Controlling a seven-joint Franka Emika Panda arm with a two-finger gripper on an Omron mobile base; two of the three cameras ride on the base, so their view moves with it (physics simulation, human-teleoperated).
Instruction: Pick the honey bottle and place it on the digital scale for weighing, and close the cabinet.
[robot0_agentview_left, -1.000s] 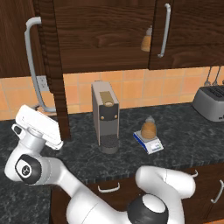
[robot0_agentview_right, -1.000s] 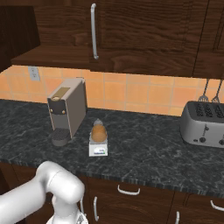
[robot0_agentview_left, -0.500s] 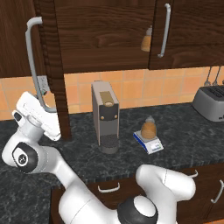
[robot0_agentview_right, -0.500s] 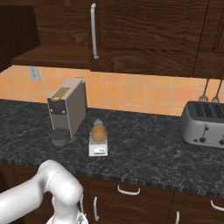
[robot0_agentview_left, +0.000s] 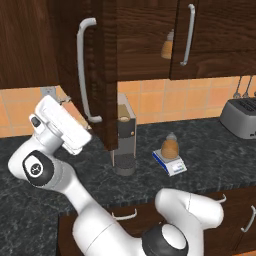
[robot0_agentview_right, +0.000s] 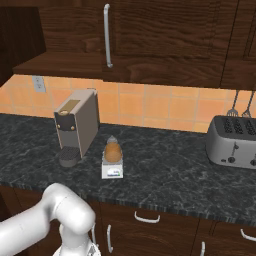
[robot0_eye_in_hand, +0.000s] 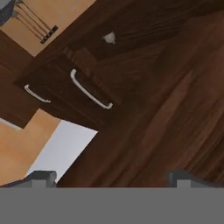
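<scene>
the honey bottle (robot0_agentview_left: 170, 146) already stood upright on the digital scale (robot0_agentview_left: 169, 163) on the dark counter (robot0_agentview_left: 210, 150), just to the right of the coffee machine (robot0_agentview_left: 123, 140), so the remaining step looked to be shutting the cabinet (robot0_agentview_left: 140, 37). the relation that mattered was between the gripper (robot0_agentview_left: 70, 102) and the open cabinet door (robot0_agentview_left: 100, 70): in the left base view the door hung edge-on, swung out toward the robot, its long axis and its silver bar handle (robot0_agentview_left: 84, 70) both running vertically, and the gripper sat low on the door's left, just beside the bottom of the handle. whether it touched the wood could not be told. the hand view showed dark wood grain (robot0_eye_in_hand: 175, 109) close in front, with the two finger tips (robot0_eye_in_hand: 41, 177) set far apart at the bottom and nothing between them, so the jaws stood spread and empty. the arm reached up and to the left from the base, elbow bent low and the hand tilted up toward the door. a second amber bottle (robot0_agentview_left: 167, 46) remained on the shelf inside the cabinet. closing would probably need a push to the right against the door's outer face.
</scene>
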